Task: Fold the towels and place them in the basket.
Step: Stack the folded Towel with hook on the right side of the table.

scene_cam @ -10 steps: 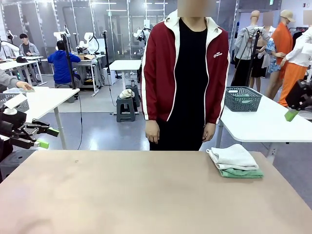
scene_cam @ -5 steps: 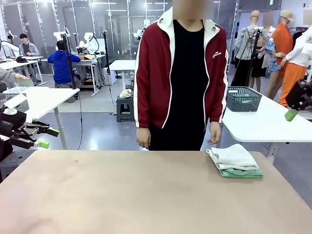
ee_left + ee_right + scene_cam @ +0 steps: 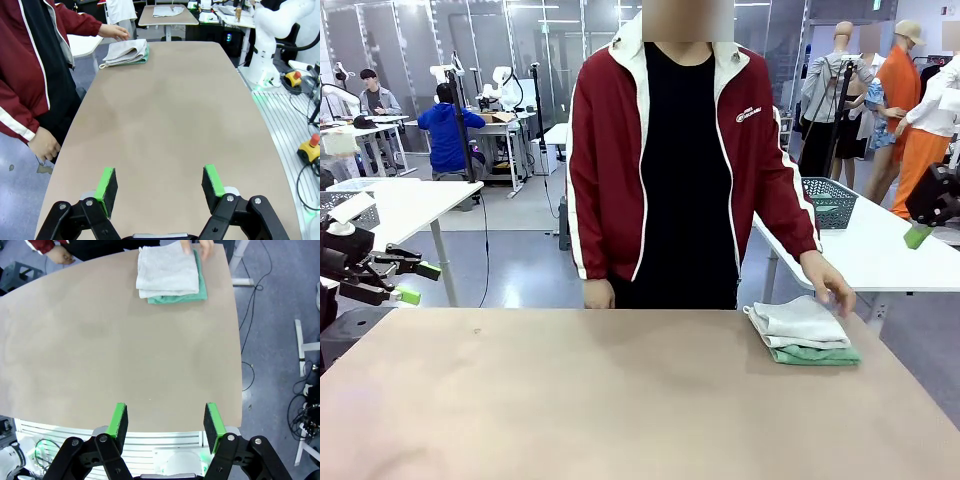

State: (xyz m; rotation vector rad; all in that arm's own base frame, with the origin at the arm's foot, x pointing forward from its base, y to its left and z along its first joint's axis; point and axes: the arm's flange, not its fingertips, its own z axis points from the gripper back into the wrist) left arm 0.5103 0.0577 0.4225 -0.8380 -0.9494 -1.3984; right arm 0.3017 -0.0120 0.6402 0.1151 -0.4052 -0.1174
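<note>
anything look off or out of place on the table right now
Nothing is spilled or damaged. The towels lie stacked at the table's far right corner, cream over green, with the person's hand reaching to them. The basket sits on another table behind.

— What are those towels by the person's hand [image 3: 832, 287] made of?

— Terry cloth, soft and nubbly. The cream-white towel [image 3: 802, 321] under the fingertips looks fluffy and matt, and so does the mint green towel [image 3: 817, 354] beneath it.

— And the table [image 3: 600, 400] they lie on?

— Smooth, matt tan, with a faint mottle like laminate. No shine.

— The basket [image 3: 830, 201] behind that arm?

— Dark grey plastic, latticed, dull finish. It sits on a smooth white tabletop [image 3: 880, 250].

— The jacket [image 3: 610, 160]?

— Red woven cloth with a slight sheen and white piping.

— The left gripper [image 3: 161, 187]?

— Black hard plastic or metal, semi-matt, with rubbery green pads [image 3: 107, 184].
</note>
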